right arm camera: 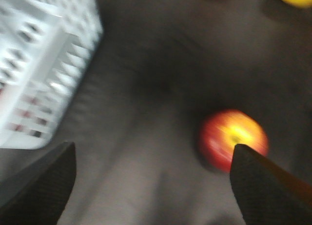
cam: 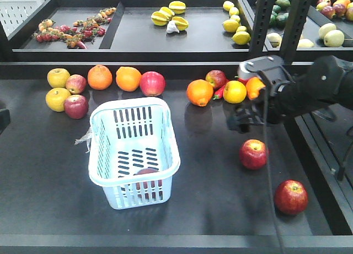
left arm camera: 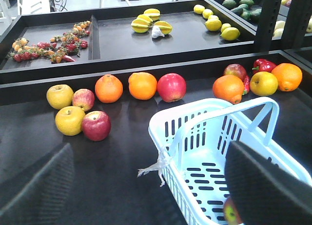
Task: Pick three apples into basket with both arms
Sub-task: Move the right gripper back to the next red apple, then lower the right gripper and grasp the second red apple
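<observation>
The pale blue-white basket [cam: 132, 149] stands mid-table with one dark red apple [cam: 146, 177] inside; that apple also shows in the left wrist view [left arm camera: 230, 213]. Two more red apples [cam: 253, 153] [cam: 290, 196] lie on the table to the right. My right gripper [cam: 241, 123] hangs just above and behind the farther one, open and empty. In the blurred right wrist view that apple [right arm camera: 233, 137] lies by the right finger [right arm camera: 270, 186], with the basket [right arm camera: 44, 64] at upper left. My left gripper [left arm camera: 151, 195] is open and empty to the left of the basket.
Along the back wall lie yellow apples [cam: 58, 77], red apples [cam: 76, 106], oranges [cam: 100, 76] [cam: 199, 92] and a big red apple [cam: 153, 83]. Raised trays of fruit [cam: 171, 17] stand behind. A black upright post [cam: 281, 22] stands at the right. The table's front edge is near.
</observation>
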